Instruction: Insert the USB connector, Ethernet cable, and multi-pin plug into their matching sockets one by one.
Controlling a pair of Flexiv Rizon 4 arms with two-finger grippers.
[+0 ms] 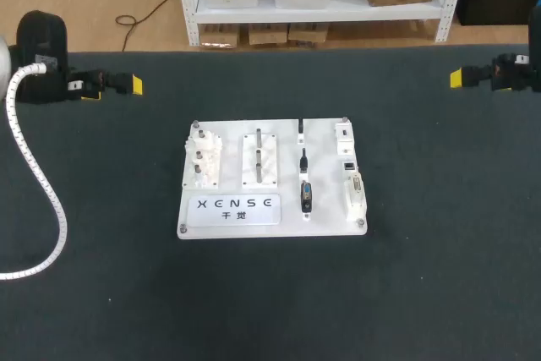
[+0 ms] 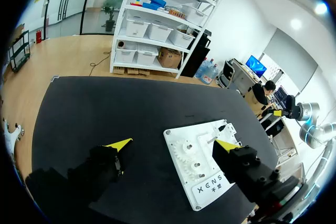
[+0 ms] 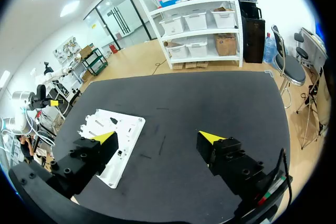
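Observation:
A white practice board lies mid-table. A column on it holds three black plugs: a small USB connector, an Ethernet plug and a multi-pin plug. White sockets line the board's right edge. My left gripper hovers open at the far left, well away from the board. My right gripper hovers at the far right, also apart. In the left wrist view the open gripper has the board ahead beside one finger. The right gripper is open and empty, with the board ahead beside one finger.
White gear posts and slotted fixtures fill the board's left half, above a printed label. A white coiled cable hangs from my left arm across the table's left side. Dark mat surrounds the board.

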